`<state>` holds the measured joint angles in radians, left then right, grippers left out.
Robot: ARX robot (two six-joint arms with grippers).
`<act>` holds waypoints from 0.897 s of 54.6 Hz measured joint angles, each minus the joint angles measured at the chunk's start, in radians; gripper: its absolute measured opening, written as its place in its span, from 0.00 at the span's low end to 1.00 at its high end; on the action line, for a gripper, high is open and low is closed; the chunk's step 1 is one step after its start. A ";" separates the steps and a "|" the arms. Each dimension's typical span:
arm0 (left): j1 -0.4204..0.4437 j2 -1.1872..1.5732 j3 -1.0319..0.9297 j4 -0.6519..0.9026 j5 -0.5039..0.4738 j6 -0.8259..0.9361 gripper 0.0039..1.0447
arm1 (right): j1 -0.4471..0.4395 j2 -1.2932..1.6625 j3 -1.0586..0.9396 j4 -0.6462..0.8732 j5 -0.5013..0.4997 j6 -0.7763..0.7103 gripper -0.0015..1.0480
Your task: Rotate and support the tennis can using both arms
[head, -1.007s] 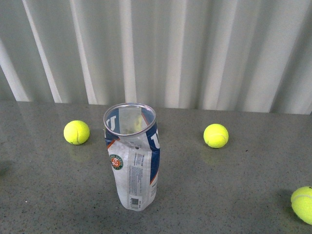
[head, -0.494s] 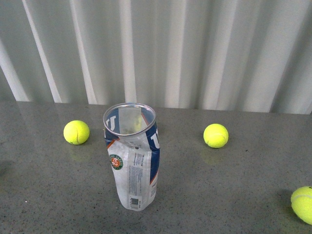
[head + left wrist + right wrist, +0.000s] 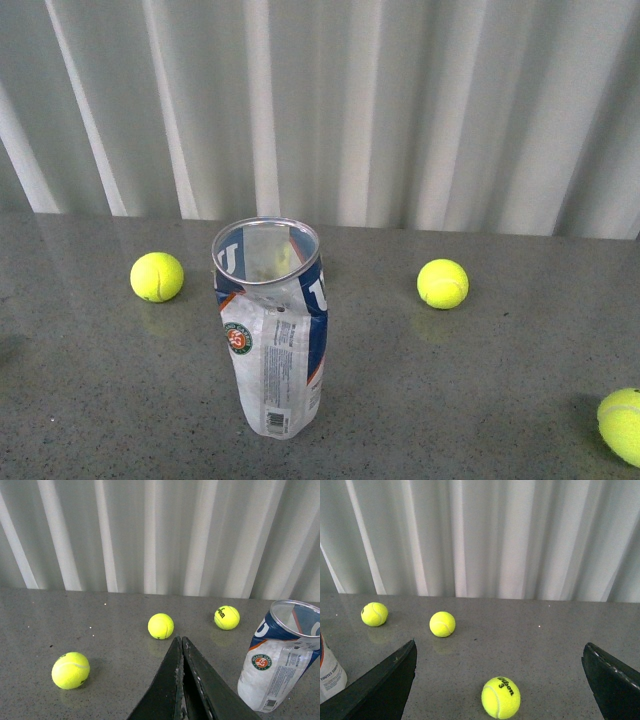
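Observation:
The tennis can (image 3: 272, 340) stands upright on the grey table, its open silver-rimmed mouth at the top and its blue, white and orange label dented. Neither arm shows in the front view. In the left wrist view the can (image 3: 277, 662) stands off to one side of my left gripper (image 3: 180, 639), which is shut with its fingers pressed together on nothing and apart from the can. My right gripper (image 3: 500, 644) is wide open, and only an edge of the can (image 3: 330, 675) shows beside one finger (image 3: 385, 685).
Five yellow tennis balls lie on the table (image 3: 480, 400): one left of the can (image 3: 157, 276), one right of it (image 3: 443, 283), one behind it, one at the near right edge (image 3: 622, 425), one at the near left outside the front view. A ball (image 3: 500, 697) lies between the right fingers. A white pleated curtain (image 3: 400, 100) closes the back.
The whole front view has shifted a few pixels downward. The can and the balls keep their places relative to one another.

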<state>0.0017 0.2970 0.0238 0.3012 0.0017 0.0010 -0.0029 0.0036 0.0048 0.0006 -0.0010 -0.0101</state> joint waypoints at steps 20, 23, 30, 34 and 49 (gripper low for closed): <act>0.000 -0.113 0.000 -0.113 0.000 0.000 0.03 | 0.000 0.000 0.000 0.000 0.000 0.000 0.93; 0.000 -0.129 0.000 -0.130 0.000 0.000 0.03 | 0.000 0.000 0.000 0.000 0.000 0.000 0.93; 0.000 -0.270 0.000 -0.293 -0.002 -0.001 0.03 | 0.000 0.000 0.000 0.000 0.000 0.000 0.93; 0.000 -0.293 0.000 -0.296 -0.002 -0.001 0.03 | 0.000 0.000 0.000 0.000 0.000 0.000 0.93; 0.000 -0.293 0.000 -0.299 -0.002 -0.003 0.08 | 0.000 0.000 0.000 0.000 0.000 0.000 0.93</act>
<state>0.0017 0.0040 0.0242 0.0021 0.0002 -0.0021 -0.0029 0.0036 0.0048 0.0006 -0.0010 -0.0101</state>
